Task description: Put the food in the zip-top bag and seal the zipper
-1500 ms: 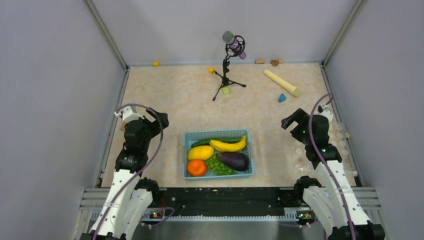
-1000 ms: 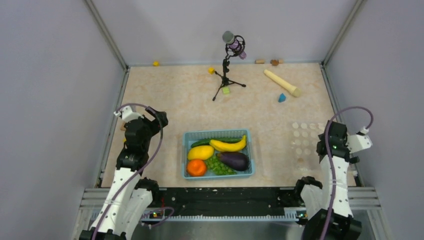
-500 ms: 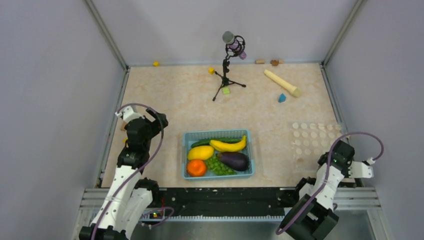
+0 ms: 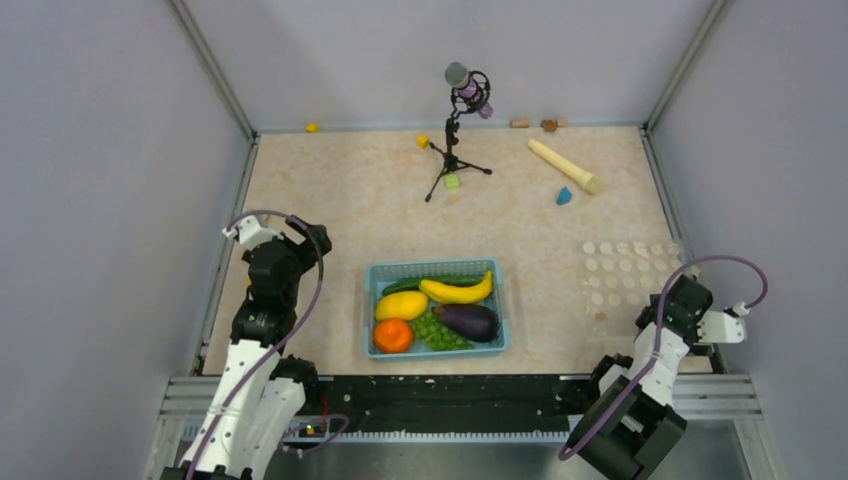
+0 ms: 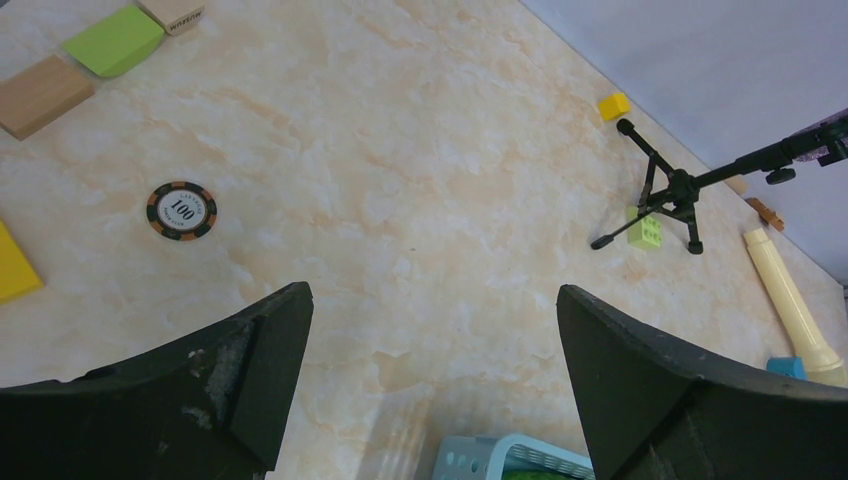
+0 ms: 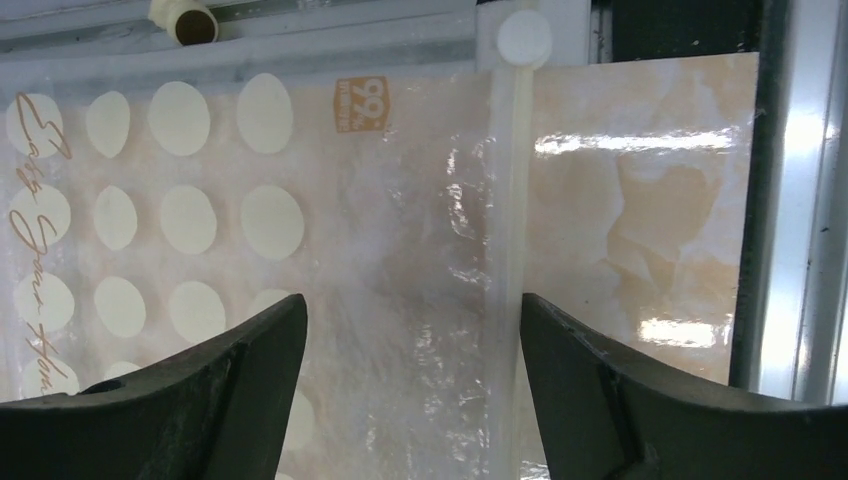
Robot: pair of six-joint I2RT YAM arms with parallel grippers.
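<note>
The food lies in a light blue basket (image 4: 370,300): banana (image 4: 458,291), yellow oval fruit (image 4: 400,305), orange (image 4: 393,336), green grapes (image 4: 437,331), eggplant (image 4: 468,320) and cucumber (image 4: 400,285). The clear dotted zip-top bag (image 4: 620,275) lies flat at the right. My right gripper (image 4: 668,308) hangs open over its near end. In the right wrist view my right gripper (image 6: 412,300) is empty, with the bag (image 6: 300,250) and the whitish zipper (image 6: 505,250) below it. My left gripper (image 4: 315,240) is open and empty, left of the basket, and in the left wrist view (image 5: 432,300) it is over bare table.
A microphone on a tripod (image 4: 455,130) stands at the back middle. A beige wooden cylinder (image 4: 565,165) and a blue block (image 4: 564,195) lie back right. Small blocks and a poker chip (image 5: 181,209) lie at the left. The basket corner (image 5: 500,455) shows below my left gripper.
My right arm has swung from above the table's right side down to the near right edge and now hangs over the bag's near end. My left arm has barely moved.
</note>
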